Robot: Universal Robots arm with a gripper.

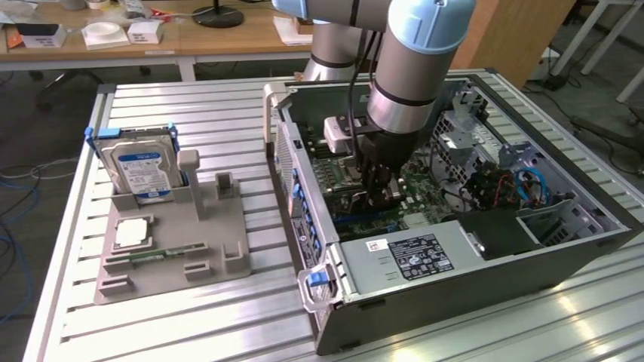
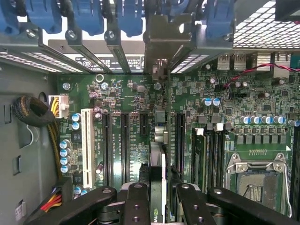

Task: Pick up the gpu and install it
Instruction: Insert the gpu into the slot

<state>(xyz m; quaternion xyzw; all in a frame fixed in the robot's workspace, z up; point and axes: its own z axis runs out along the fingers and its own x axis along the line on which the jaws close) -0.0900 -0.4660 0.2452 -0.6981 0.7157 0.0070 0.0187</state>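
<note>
The gpu shows edge-on in the wrist view as a thin dark blade running across the green motherboard between the black expansion slots. Its pale metal bracket stands at the case's rear slot openings. My gripper is shut on the card, one black finger on each face. In the exterior view my gripper reaches straight down inside the open computer case, low over the board. I cannot tell whether the card sits fully in its slot.
Blue slot latches line the rear of the case. A CPU socket and memory slots lie beside the card. On the exterior view's left, a grey holder carries the silver hard drive and a small green memory stick.
</note>
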